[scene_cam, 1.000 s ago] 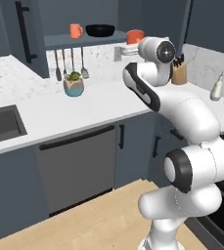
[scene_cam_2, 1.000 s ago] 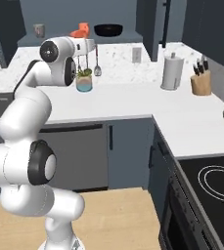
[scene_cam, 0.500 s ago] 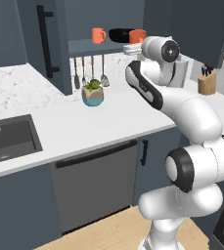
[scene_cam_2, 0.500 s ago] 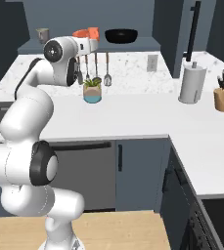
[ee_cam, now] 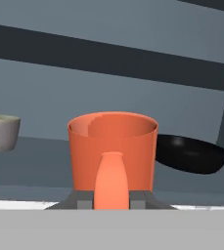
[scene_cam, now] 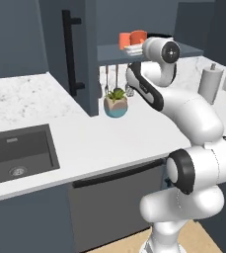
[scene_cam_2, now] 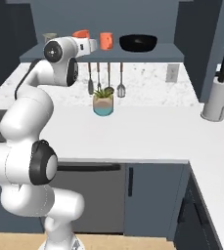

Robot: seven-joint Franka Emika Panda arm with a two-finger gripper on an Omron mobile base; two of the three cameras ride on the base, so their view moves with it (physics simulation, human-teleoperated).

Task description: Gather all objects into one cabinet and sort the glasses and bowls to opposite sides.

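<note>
Claw [ee_cam: 112, 197] pinches handle of orange mug [ee_cam: 112, 146]; we hold it upright at shelf [scene_cam_2: 147, 51] height, between grey-green cup [ee_cam: 1, 132] and black bowl [ee_cam: 189, 154], ready for sorting cups opposite bowl.

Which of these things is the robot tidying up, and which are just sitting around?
Part of the job: orange mug in the tool, second orange mug, grey-green cup, black bowl, cabinet door.

Just sitting around: potted plant, hanging utensils, paper-towel holder, sink.
</note>
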